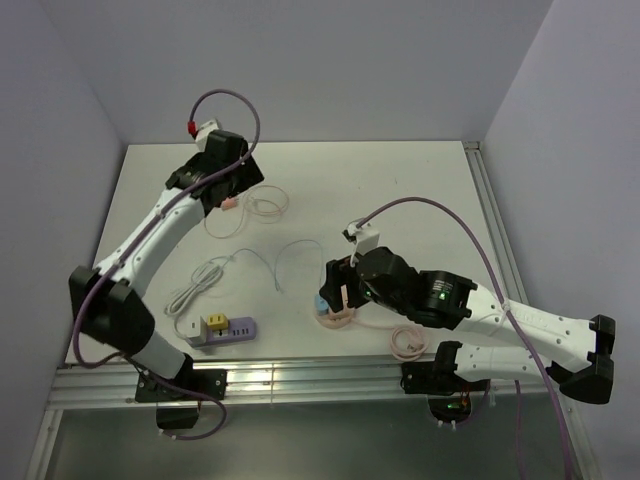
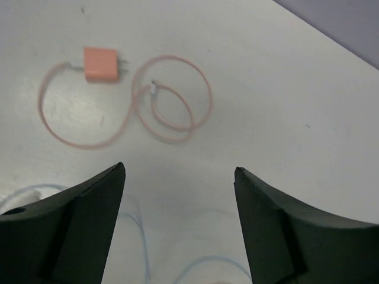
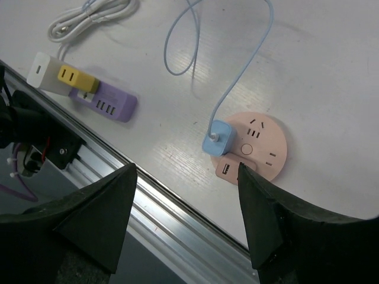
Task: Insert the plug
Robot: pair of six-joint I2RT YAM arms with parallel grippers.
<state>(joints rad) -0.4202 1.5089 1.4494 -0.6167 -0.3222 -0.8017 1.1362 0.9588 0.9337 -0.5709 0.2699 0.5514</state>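
Right wrist view: right gripper (image 3: 186, 171) open, jaws spread wide, holding nothing, poised above the table (image 3: 331, 71) edge. Blue plug (image 3: 218, 137) stands on the left rim of the round pink socket (image 3: 263, 142), its pale blue cable (image 3: 254, 59) looping away; whether its pins are fully seated cannot be told. Purple power strip (image 3: 112, 103) lies well apart to the left, carrying a yellow plug (image 3: 76, 78) (white cord (image 3: 89, 18) bundled just beyond). Left wrist view: left gripper (image 2: 179, 168) likewise open and empty, above a pink charger (image 2: 102, 64) lying flat with its pink cable (image 2: 172, 57) looped beside it. Top external view confirms the two grippers well apart.
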